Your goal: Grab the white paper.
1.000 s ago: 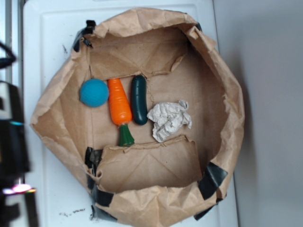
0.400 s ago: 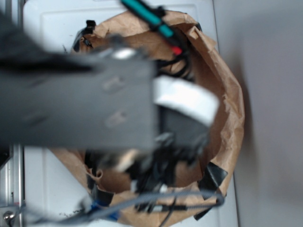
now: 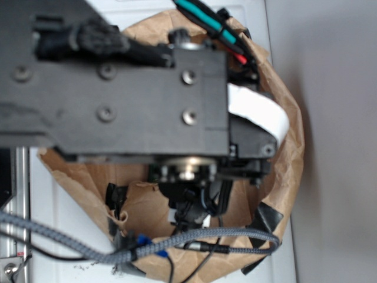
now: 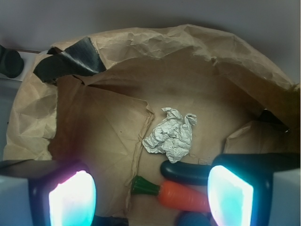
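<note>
The white paper is a crumpled off-white wad lying on the floor of the brown paper bag, in the middle of the wrist view. My gripper hangs above the bag, open, its two glowing fingertips wide apart with nothing between them. The paper lies ahead of the fingertips, beyond the toys. In the exterior view the black arm covers the bag's inside, so the paper is hidden there.
A dark green toy vegetable, an orange carrot with green top and a blue ball lie just below the paper. The bag's walls, patched with black tape, ring everything. White tabletop lies outside.
The arm has swung in from the left over the bag, now covering the toys and paper in the exterior view. The objects have not visibly moved.
</note>
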